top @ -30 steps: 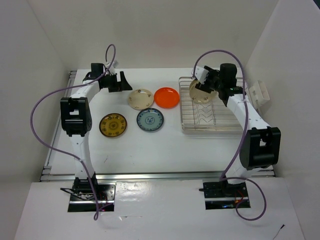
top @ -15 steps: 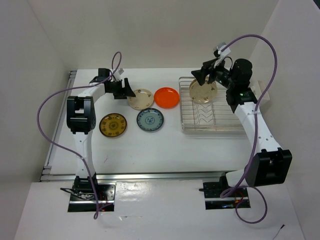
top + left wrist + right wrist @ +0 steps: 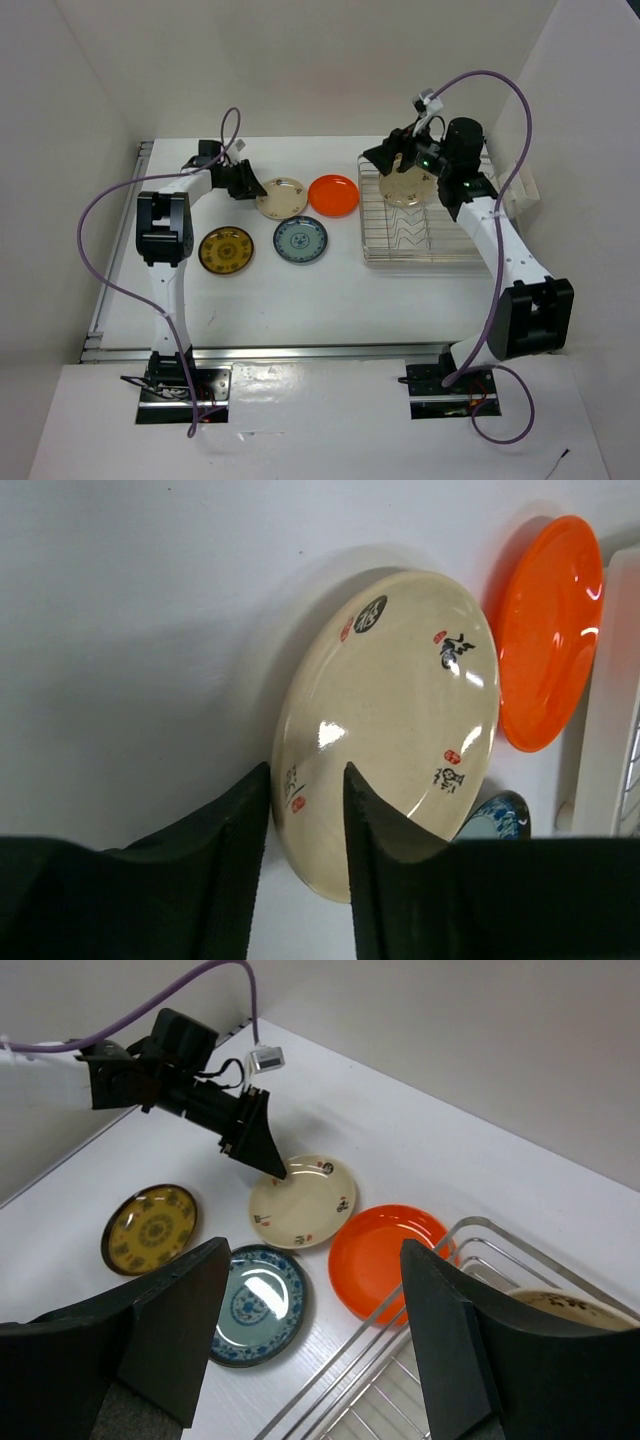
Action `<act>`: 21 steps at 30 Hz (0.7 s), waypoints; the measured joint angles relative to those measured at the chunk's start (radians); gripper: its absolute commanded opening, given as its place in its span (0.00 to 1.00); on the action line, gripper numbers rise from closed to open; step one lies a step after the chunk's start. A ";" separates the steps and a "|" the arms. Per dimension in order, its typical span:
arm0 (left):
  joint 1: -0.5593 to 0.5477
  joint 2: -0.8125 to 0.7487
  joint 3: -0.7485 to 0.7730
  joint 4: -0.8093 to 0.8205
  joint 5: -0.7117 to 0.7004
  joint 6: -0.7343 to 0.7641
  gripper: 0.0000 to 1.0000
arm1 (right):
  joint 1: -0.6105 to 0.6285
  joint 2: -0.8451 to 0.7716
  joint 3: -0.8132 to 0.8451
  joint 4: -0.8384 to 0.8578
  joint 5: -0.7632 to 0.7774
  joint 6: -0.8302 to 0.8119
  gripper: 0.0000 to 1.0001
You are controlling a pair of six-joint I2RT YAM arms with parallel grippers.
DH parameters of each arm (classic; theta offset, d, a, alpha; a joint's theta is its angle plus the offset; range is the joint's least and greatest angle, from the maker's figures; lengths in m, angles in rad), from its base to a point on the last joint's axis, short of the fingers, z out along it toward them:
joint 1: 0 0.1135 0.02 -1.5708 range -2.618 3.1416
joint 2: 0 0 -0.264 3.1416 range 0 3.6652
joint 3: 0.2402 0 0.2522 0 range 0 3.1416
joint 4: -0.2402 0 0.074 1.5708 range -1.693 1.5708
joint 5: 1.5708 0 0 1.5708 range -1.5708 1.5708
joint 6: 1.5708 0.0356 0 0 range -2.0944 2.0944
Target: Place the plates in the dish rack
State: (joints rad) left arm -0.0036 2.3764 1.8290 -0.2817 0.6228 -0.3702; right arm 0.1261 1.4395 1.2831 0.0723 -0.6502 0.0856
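A cream plate (image 3: 400, 700) lies flat on the table. My left gripper (image 3: 307, 770) straddles its near rim with the jaws narrowed: one finger is outside the edge, the other over the inner face. The plate rests on the table. Beside it lie an orange plate (image 3: 333, 194), a blue-grey plate (image 3: 300, 240) and a yellow-brown plate (image 3: 226, 249). Another cream plate (image 3: 407, 187) stands in the far left of the dish rack (image 3: 445, 245). My right gripper (image 3: 315, 1260) hangs open and empty above the rack's far left corner.
A small white slotted holder (image 3: 520, 185) sits just right of the rack. White walls close in the table on the left, back and right. Purple cables loop above both arms.
My left gripper came down onto the cream plate's rim and its jaws narrowed. My right gripper drew up and off the cream plate standing in the rack.
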 measured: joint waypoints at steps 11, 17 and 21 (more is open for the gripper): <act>0.002 0.012 -0.002 0.005 0.004 -0.025 0.00 | 0.078 0.103 0.042 0.022 0.003 0.025 0.78; 0.027 0.000 0.018 -0.031 0.015 0.033 0.00 | 0.132 0.236 0.186 0.019 0.010 0.075 0.79; 0.064 -0.057 0.066 -0.085 0.018 0.137 0.00 | 0.167 0.340 0.276 0.014 -0.006 0.088 0.79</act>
State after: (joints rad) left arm 0.0601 2.3196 1.8950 -0.3672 0.6403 -0.2333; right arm 0.2932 1.7794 1.5593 0.0864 -0.6563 0.1734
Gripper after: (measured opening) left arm 0.017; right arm 0.787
